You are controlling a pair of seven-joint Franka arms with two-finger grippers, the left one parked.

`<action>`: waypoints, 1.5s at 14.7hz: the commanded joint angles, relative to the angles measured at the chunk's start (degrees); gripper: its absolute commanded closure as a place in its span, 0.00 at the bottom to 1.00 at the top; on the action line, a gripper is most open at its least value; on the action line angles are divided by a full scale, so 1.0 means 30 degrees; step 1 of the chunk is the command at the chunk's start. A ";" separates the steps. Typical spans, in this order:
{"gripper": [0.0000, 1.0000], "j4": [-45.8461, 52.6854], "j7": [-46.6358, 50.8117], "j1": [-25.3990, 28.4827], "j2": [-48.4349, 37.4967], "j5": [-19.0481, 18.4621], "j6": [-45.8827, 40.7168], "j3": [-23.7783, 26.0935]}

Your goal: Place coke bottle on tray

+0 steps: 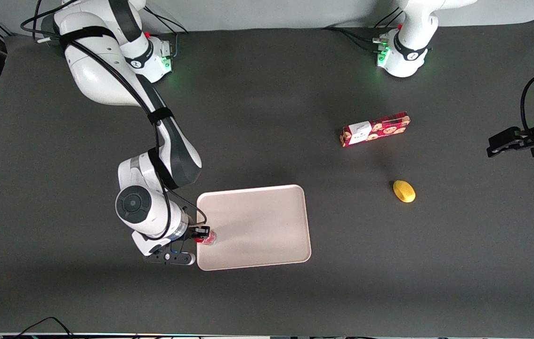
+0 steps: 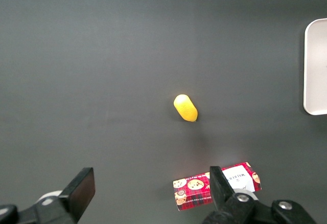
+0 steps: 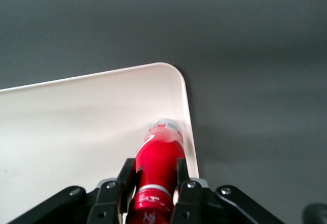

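Note:
The coke bottle (image 1: 209,238), small and red with a clear base, is held between the fingers of my right gripper (image 1: 202,234). It hangs over the edge of the pale pinkish-beige tray (image 1: 257,221) at the working arm's end. In the right wrist view the gripper (image 3: 153,175) is shut on the bottle (image 3: 158,155), one black finger (image 3: 127,175) on each side of its red body. The clear base is just inside the tray's rim (image 3: 186,111) near a rounded corner. I cannot tell whether the base touches the tray floor.
A long red patterned box (image 1: 375,129) lies toward the parked arm's end, farther from the front camera than the tray. A yellow lemon-like object (image 1: 404,191) lies nearer. Both show in the left wrist view, lemon (image 2: 185,108) and box (image 2: 217,185), with the tray's rim (image 2: 317,70).

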 commanded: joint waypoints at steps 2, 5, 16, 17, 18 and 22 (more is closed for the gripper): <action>0.01 0.0040 0.0524 0.0090 -0.0083 0.0001 0.0145 -0.0077; 0.00 0.0069 0.0524 0.0090 -0.0171 0.0001 0.0145 -0.0018; 0.00 0.0011 -0.2396 -0.0143 -0.2536 0.0030 -0.2191 -0.0252; 0.00 -0.0106 -0.2580 -0.0377 -0.3501 0.0060 -0.3185 -0.0368; 0.00 -0.0310 -0.2610 -0.0553 -0.4816 0.0205 -0.4732 -0.0717; 0.00 -0.0428 -0.3134 -0.1488 -0.8922 0.0499 -0.9367 -0.2038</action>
